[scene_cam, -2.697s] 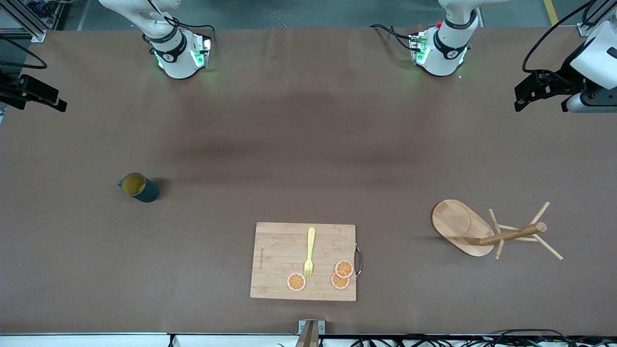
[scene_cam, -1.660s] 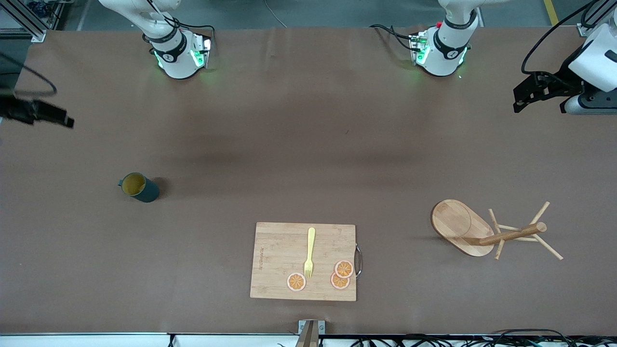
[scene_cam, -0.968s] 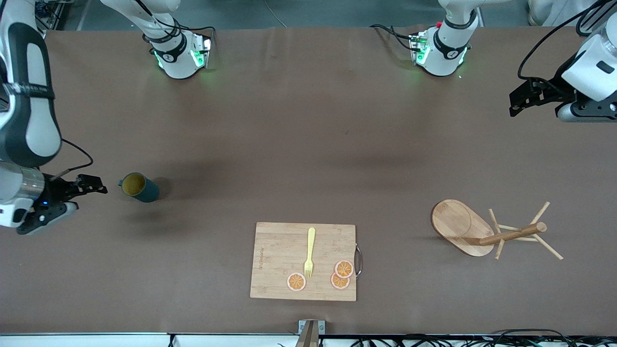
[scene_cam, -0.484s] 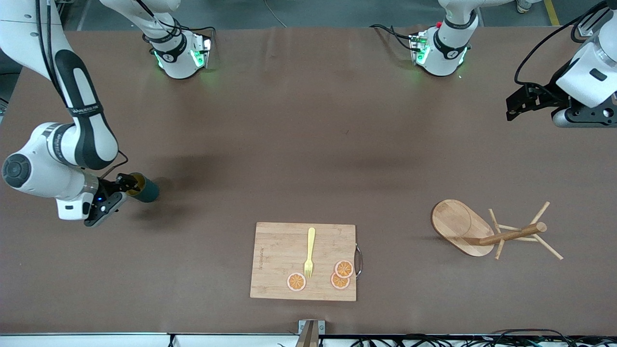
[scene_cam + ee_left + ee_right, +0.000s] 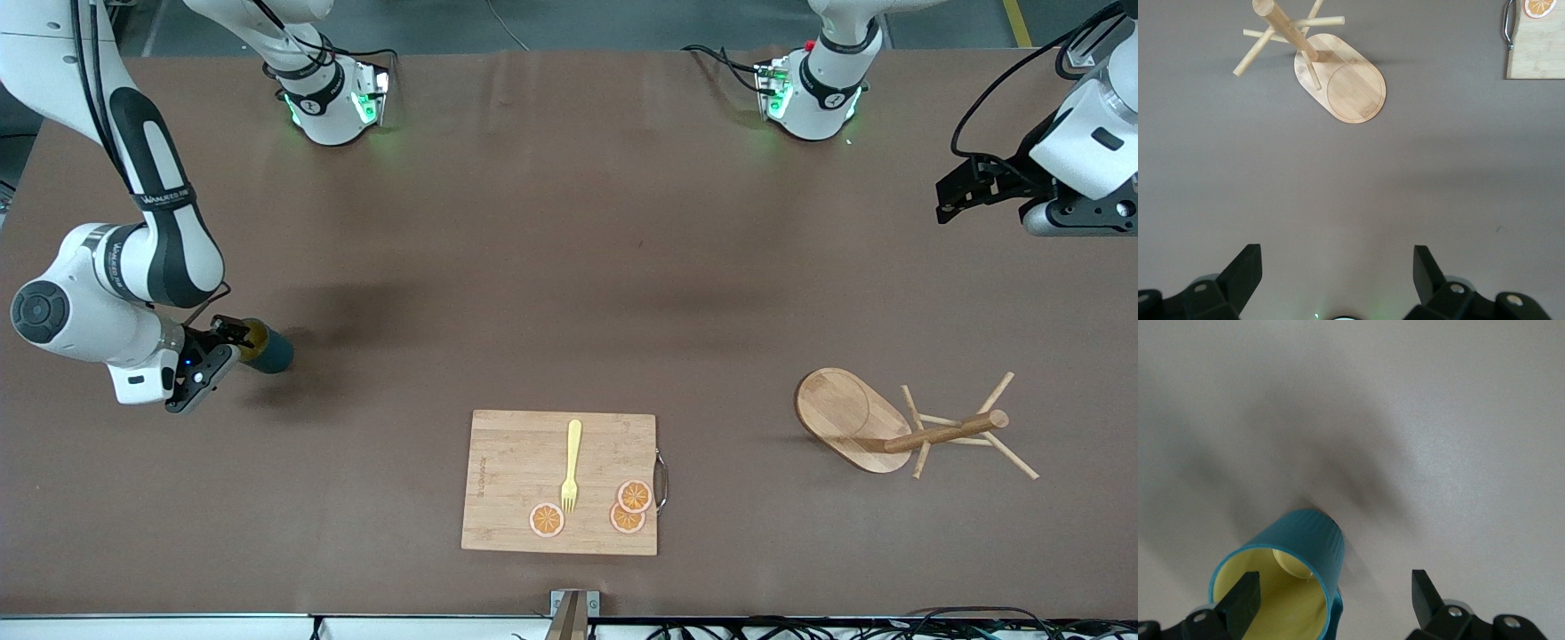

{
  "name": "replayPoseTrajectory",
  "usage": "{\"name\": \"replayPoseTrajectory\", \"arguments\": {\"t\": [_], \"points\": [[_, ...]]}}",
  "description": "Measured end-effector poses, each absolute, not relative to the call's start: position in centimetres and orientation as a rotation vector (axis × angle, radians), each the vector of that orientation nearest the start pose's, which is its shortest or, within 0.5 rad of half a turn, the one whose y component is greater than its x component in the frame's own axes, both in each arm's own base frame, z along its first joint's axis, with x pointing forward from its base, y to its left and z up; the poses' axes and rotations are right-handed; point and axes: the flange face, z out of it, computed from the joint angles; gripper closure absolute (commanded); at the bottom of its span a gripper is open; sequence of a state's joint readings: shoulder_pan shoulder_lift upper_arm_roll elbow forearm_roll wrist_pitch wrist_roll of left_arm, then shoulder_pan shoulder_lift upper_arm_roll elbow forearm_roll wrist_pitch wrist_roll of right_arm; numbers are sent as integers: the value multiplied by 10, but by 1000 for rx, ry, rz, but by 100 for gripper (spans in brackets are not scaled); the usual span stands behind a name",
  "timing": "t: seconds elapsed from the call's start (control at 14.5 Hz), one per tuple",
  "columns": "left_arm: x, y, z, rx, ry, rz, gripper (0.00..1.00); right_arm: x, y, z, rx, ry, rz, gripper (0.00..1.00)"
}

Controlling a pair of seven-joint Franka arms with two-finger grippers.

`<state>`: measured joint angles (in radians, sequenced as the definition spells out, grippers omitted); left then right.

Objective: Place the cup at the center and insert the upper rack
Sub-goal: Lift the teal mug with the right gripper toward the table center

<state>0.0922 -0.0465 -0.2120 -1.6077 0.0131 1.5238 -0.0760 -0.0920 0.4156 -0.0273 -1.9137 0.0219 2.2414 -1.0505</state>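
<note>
The dark teal cup [image 5: 274, 353] stands mouth up toward the right arm's end of the table, its yellow inside [image 5: 1281, 593] showing. My right gripper [image 5: 232, 339] is open at its rim. One finger [image 5: 1243, 599] is over the cup's mouth, the other is outside it, and the cup wall with the handle lies between them [image 5: 1335, 587]. The wooden upper rack [image 5: 849, 418] stands upright toward the left arm's end, also seen in the left wrist view [image 5: 1341, 81]. My left gripper [image 5: 944, 200] hangs open and holds nothing, high over the table's end [image 5: 1337, 257].
A bamboo cutting board [image 5: 511, 480] lies near the front edge, midway along the table. It carries a yellow fork [image 5: 571, 462] and three orange slices [image 5: 627, 507]. The rack's thin pegs [image 5: 1005, 444] stick out on different sides of its post.
My right arm swung in from the table's end and brought its open gripper up to the cup's rim. The left gripper drifted only slightly. The cup and the rack have not moved.
</note>
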Motion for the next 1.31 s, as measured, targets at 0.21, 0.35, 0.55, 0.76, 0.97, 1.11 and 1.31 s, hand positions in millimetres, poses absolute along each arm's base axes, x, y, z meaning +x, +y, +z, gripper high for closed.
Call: {"name": "replayPoseTrajectory", "arguments": {"t": [0.21,0.35,0.55,0.76,0.97,1.11,1.31], "points": [[531,-65,626,-3113,67,63,0,609,-77,265,-2759,-1387,109,3],[531,-65,626,-3113,67,63,0,602,-78,255,-2761,-1395,98,4],[531,-65,626,-3113,67,63,0,596,-77,244,-2763,-1404,90,42],[531,-65,626,-3113,66,63,0,595,-77,244,-2763,-1403,91,96],[531,-65,624,-3113,64,70,0,594,-77,243,-2769,-1388,95,100],[531,-65,622,-3112,63,75,0,594,-78,243,-2770,-1384,97,100],[531,-65,622,-3112,63,77,0,592,-77,242,-2779,-1350,114,100]]}}
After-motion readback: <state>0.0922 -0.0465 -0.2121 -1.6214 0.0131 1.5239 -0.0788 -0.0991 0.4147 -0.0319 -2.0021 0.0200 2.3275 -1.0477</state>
